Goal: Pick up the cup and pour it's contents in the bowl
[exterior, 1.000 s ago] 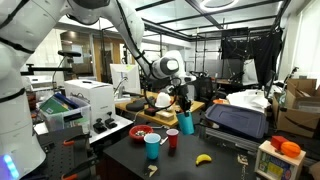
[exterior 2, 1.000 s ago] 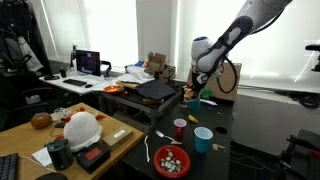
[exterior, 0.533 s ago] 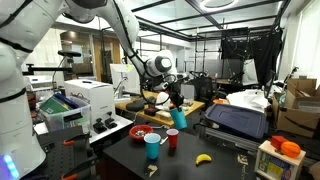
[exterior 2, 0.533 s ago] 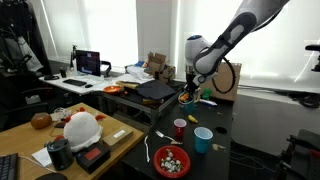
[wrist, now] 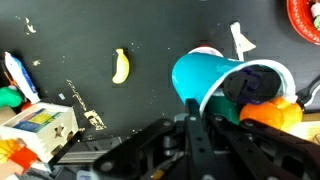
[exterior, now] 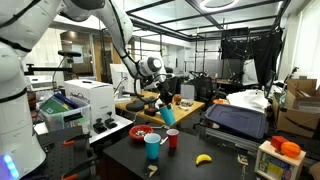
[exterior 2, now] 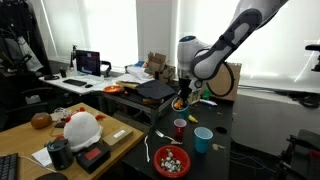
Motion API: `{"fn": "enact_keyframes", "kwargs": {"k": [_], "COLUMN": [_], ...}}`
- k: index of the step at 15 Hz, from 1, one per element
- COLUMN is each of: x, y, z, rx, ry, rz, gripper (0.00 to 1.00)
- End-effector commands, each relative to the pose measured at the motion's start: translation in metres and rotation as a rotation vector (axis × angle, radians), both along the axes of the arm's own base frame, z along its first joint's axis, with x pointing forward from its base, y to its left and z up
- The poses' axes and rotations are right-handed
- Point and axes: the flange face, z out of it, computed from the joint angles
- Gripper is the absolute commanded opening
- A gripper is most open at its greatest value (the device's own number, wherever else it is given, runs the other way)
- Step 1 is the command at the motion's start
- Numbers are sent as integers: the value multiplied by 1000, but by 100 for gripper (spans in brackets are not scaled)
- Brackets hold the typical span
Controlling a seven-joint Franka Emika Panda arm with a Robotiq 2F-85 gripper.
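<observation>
One shift: the gripper (exterior: 165, 105), clamped tight on the cup (exterior: 168, 115), has carried it toward the bowl (exterior: 143, 132), tilted further above the tabletop (exterior: 185, 166).

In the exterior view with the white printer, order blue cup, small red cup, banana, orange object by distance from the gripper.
1. blue cup: in the gripper
2. small red cup: standing just below
3. banana: lying toward picture right
4. orange object: far picture right
</observation>
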Motion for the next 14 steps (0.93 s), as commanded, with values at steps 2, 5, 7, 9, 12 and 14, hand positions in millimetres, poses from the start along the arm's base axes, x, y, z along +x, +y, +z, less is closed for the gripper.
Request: {"fn": "enact_keyframes", "kwargs": {"k": [2,5,7,9,12,14], "x": [-19,-26,-28,-30,-34,-41], "y": [33,58,70,79,85,81], "z": [5,1,0,-2,-8,-14], "rx": [-26,-24,-11,-3,-14,-44], "ry": [19,24,31,34,39,47], "rz": [101,164,188,210,263,316], "gripper": [1,1,1,1,1,1]}}
